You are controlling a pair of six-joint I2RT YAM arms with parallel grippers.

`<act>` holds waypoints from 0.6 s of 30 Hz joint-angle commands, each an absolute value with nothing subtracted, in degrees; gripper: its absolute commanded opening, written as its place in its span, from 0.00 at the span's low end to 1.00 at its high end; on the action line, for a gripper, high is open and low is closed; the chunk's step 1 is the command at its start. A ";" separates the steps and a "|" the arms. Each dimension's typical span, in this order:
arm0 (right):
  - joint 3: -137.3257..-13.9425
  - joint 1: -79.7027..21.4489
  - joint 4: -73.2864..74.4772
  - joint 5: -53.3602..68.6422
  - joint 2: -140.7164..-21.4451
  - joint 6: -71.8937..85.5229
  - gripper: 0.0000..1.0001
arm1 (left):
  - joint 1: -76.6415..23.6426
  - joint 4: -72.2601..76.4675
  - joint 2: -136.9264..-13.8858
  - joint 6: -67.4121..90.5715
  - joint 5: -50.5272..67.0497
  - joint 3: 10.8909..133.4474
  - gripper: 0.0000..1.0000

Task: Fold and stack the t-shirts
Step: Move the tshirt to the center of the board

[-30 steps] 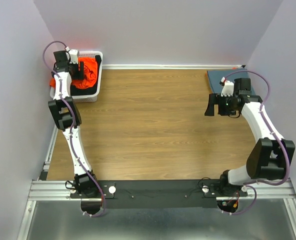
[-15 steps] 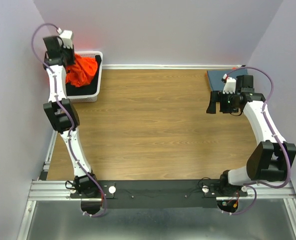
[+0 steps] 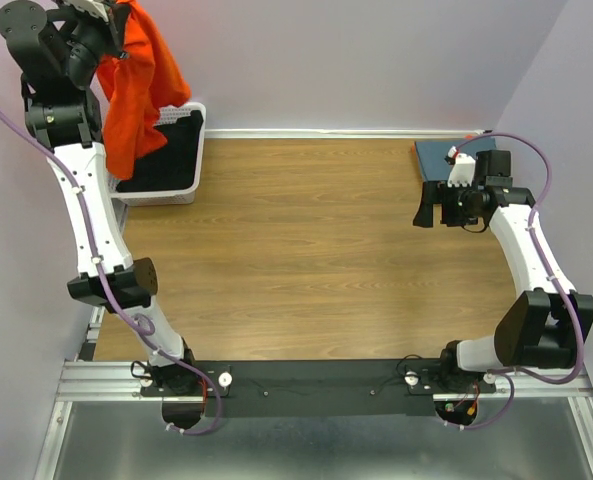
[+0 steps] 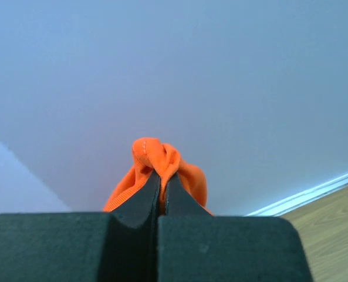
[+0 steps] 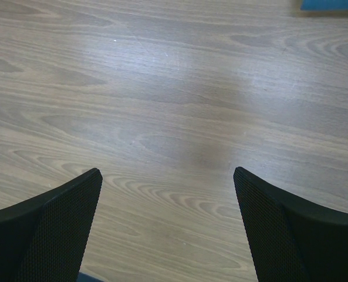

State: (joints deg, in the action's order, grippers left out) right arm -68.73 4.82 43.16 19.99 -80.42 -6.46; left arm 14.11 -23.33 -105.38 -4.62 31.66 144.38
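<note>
**Orange t-shirt [image 3: 141, 80] pinched in my left pincer [image 3: 111, 25], right pincer [image 3: 431, 205] open**

My left pincer is raised high at the far left corner, its jaws pressed together on a bunched fold of the orange t-shirt. In my left wrist view the fingers [image 4: 144, 197] meet with a knot of orange cloth squeezed between them, against the pale wall. The rest of the shirt hangs down loose from the grip, above the white basket [image 3: 166, 190] at the far left of the table [image 3: 306, 250]. From overhead its lower end lines up with the basket's left side; I cannot tell whether it touches. The basket's inside looks dark.

My right pincer hovers over bare wood near the right side, jaws spread wide and holding nothing. Just beyond it, in the far right corner, the blue-grey t-shirt [image 3: 438, 155] lies flat on the table.
</note>
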 commanded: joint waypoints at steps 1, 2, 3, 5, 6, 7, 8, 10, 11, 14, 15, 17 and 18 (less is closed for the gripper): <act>-69.96 4.75 44.21 22.15 -78.49 -6.24 1.00 | 11.17 -21.54 -102.58 1.74 37.35 145.02 0.00; -69.87 4.75 44.12 22.32 -78.49 -6.33 1.00 | 10.47 -21.27 -102.13 2.28 37.61 145.02 0.00; -69.79 4.75 44.12 22.41 -78.49 -6.33 1.00 | 8.89 -20.49 -101.26 3.07 38.14 145.11 0.00; -69.70 4.75 44.03 22.50 -78.40 -6.33 1.00 | 6.26 -19.00 -100.12 5.61 38.76 144.76 0.00; -69.61 4.75 44.12 22.59 -78.31 -6.33 1.00 | 5.20 -18.38 -99.59 5.97 38.85 144.23 0.00; -69.61 4.75 44.03 22.67 -78.31 -6.24 1.00 | 4.05 -18.20 -99.06 6.15 39.02 143.79 0.00; -69.61 4.75 44.03 22.68 -78.22 -6.41 1.00 | 2.56 -18.19 -98.70 5.89 39.20 143.62 0.00; -69.52 4.75 44.12 22.68 -78.22 -6.33 1.00 | 0.19 -17.50 -97.74 6.41 41.99 142.13 0.00; -69.43 4.75 44.12 22.68 -78.22 -6.33 1.00 | -0.78 -17.49 -97.56 6.42 42.01 141.60 0.00; -69.17 4.75 44.12 22.85 -78.22 -6.42 1.00 | -1.58 -15.56 -96.33 9.22 47.44 134.93 0.00; -69.08 4.75 44.12 22.94 -78.31 -6.42 1.00 | -1.58 -15.82 -95.98 8.62 50.59 132.74 0.14; -68.99 4.75 44.12 23.03 -78.49 -6.42 1.00 | -0.71 -19.67 -94.14 4.24 51.15 124.23 0.47; -68.91 4.75 44.12 23.20 -78.49 -6.59 1.00 | -0.44 -20.47 -91.96 2.74 52.28 120.01 0.98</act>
State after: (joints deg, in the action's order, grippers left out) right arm -68.73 4.82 43.18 21.82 -79.68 -6.46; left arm -1.74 -18.06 -95.83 5.76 45.95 130.50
